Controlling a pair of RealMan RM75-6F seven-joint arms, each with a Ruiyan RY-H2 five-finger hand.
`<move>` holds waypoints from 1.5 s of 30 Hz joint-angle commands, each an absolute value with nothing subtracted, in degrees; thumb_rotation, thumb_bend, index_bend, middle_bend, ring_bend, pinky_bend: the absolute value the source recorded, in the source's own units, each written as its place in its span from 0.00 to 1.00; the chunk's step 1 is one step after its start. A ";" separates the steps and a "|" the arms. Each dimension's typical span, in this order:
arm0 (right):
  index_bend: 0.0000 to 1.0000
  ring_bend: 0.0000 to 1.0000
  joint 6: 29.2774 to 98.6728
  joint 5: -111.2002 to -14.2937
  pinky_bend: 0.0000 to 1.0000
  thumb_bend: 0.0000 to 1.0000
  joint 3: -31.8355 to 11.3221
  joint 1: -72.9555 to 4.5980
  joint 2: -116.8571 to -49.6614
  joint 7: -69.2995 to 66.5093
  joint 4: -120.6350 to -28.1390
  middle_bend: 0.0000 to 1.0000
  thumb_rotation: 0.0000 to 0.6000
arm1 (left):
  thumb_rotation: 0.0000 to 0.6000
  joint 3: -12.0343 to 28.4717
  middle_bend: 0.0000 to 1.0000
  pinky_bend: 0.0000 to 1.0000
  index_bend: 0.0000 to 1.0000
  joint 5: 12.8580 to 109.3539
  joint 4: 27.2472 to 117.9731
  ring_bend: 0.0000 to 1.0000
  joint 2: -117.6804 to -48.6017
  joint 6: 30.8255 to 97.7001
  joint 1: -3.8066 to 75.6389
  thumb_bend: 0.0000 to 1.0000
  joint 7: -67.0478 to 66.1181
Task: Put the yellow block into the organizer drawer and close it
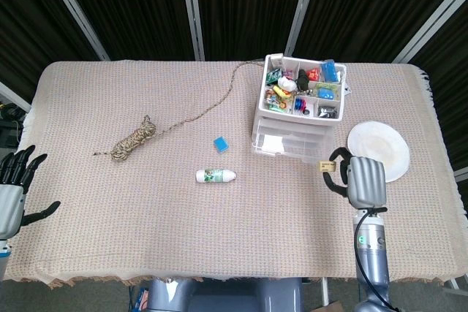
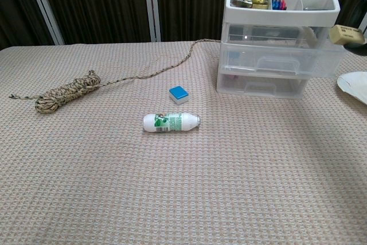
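My right hand (image 1: 361, 180) holds the small pale yellow block (image 1: 326, 166) in its fingertips, lifted off the cloth just right of the clear organizer (image 1: 298, 137). In the chest view the yellow block (image 2: 346, 34) hangs level with the pulled-out middle drawer (image 2: 281, 55), at its right end, and the hand itself is almost out of frame. The organizer's top tray (image 1: 305, 87) is full of small items. My left hand (image 1: 14, 188) stays at the table's left edge, fingers spread, holding nothing.
A white plate (image 1: 378, 150) lies right of the organizer, close behind my right hand. A blue block (image 1: 221, 144), a white bottle (image 1: 216, 175) on its side and a coiled rope (image 1: 135, 137) with a long tail lie on the woven cloth.
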State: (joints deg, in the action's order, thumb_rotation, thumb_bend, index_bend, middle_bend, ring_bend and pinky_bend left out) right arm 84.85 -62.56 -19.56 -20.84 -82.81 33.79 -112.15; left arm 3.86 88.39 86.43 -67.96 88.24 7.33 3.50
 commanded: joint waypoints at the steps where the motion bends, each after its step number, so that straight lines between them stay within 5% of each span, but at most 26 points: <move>1: 0.59 0.85 83.51 -59.28 0.66 0.22 -22.70 -23.68 -82.79 35.98 -111.06 0.88 1.00 | 1.00 3.85 0.00 0.00 0.12 88.37 86.43 0.00 -67.93 88.12 7.38 0.18 3.60; 16: 0.57 0.85 80.17 -49.67 0.66 0.22 -28.35 -31.04 -84.88 38.56 -102.04 0.88 1.00 | 1.00 3.80 0.00 0.00 0.12 88.17 86.65 0.00 -67.71 87.70 7.46 0.18 3.96; 24: 0.41 0.85 79.83 -48.66 0.66 0.15 -27.24 -31.73 -84.72 38.11 -101.42 0.88 1.00 | 1.00 3.83 0.00 0.00 0.12 88.08 86.76 0.00 -67.69 87.64 7.49 0.18 3.81; 35: 0.34 0.83 81.25 -50.71 0.66 0.14 -25.03 -31.96 -84.95 37.25 -102.04 0.86 1.00 | 1.00 3.77 0.00 0.00 0.12 88.27 86.64 0.00 -67.67 87.73 7.48 0.18 3.98; 45: 0.35 0.40 87.43 -68.79 0.49 0.14 -16.22 -29.38 -85.29 33.34 -102.35 0.45 1.00 | 1.00 3.76 0.00 0.00 0.12 88.38 86.55 0.00 -67.70 87.87 7.45 0.18 4.19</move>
